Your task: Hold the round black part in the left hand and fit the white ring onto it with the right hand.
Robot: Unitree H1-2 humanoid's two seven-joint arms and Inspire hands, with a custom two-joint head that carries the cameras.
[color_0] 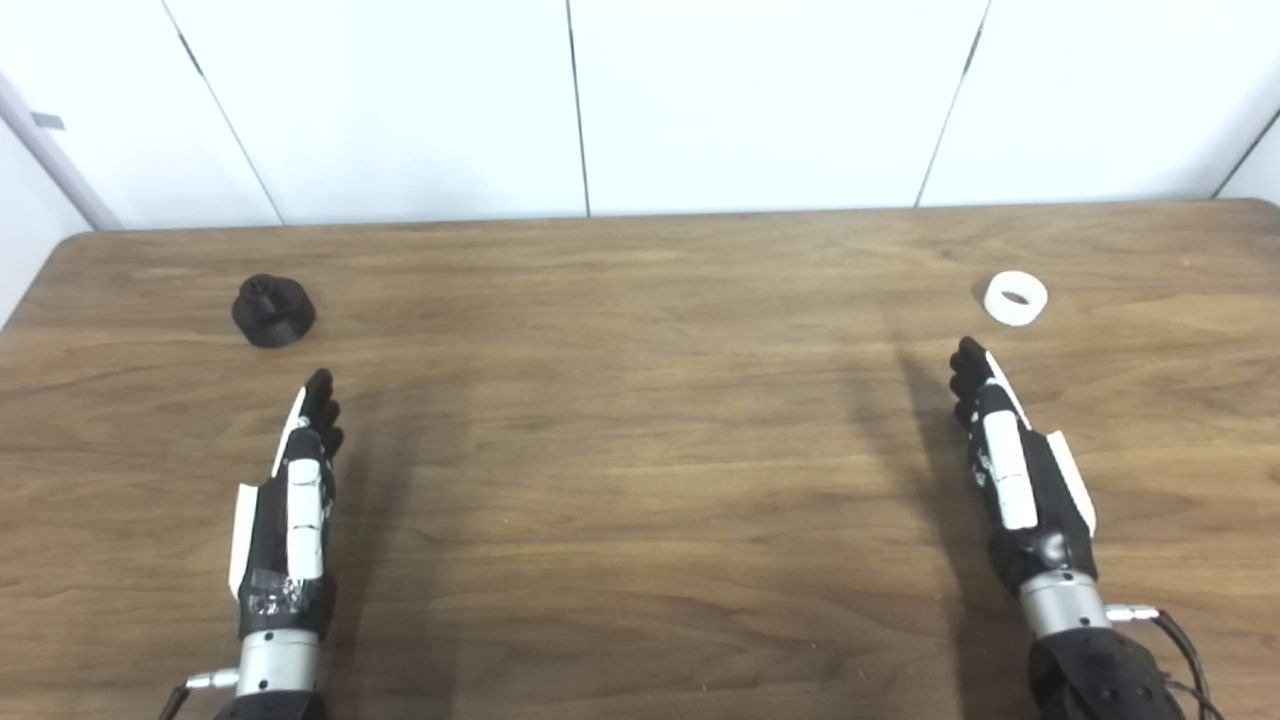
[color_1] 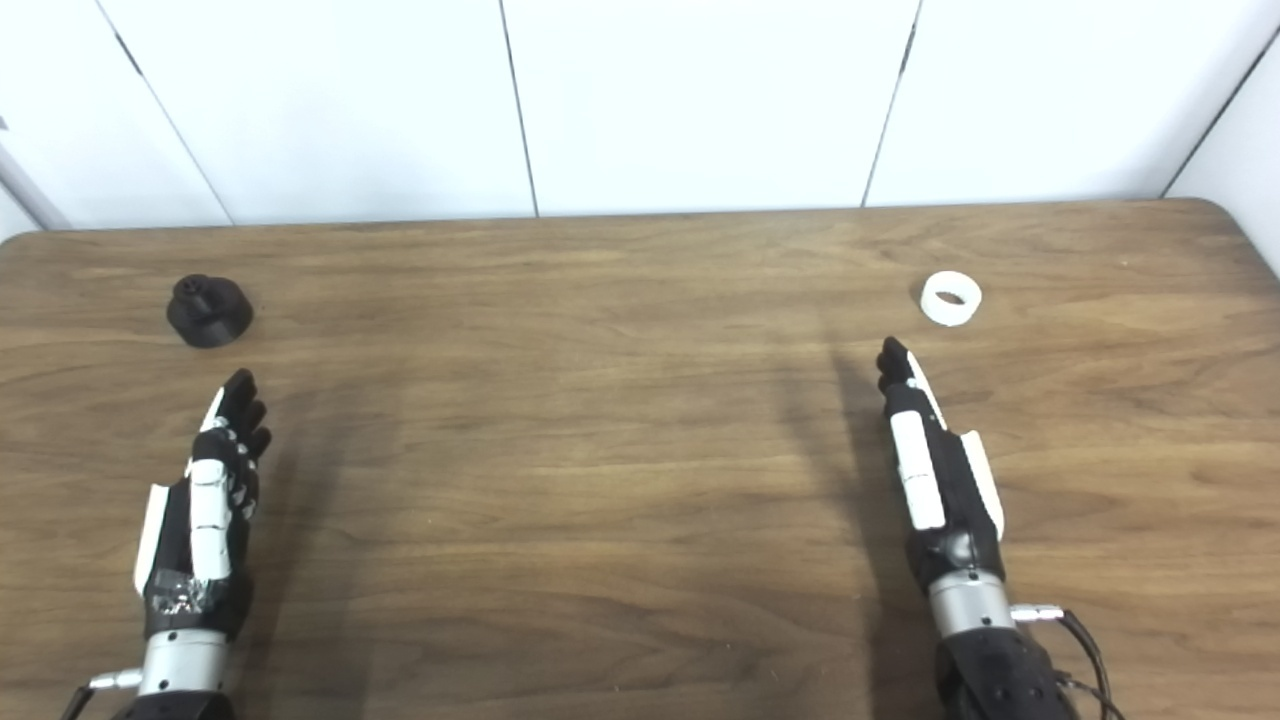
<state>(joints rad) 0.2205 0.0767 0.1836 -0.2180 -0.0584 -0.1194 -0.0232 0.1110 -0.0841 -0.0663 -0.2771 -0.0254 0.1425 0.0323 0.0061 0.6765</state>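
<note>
The round black part (color_0: 273,310) stands on the wooden table (color_0: 640,420) at the far left, with a small knob on top. The white ring (color_0: 1016,298) lies flat at the far right. My left hand (color_0: 298,490) hovers edge-up just short of and slightly right of the black part, fingers stretched out, holding nothing. On the other side my right hand (color_0: 1015,470) is also edge-up with straight fingers, its tips a short way short of the ring and a little left of it. Both hands are open and apart from the objects.
The table's back edge (color_0: 640,214) meets a white panelled wall. Its left edge (color_0: 30,290) runs close to the black part, and in the right eye view the rounded right corner (color_1: 1235,215) shows. Cables (color_0: 1185,650) trail from the right wrist.
</note>
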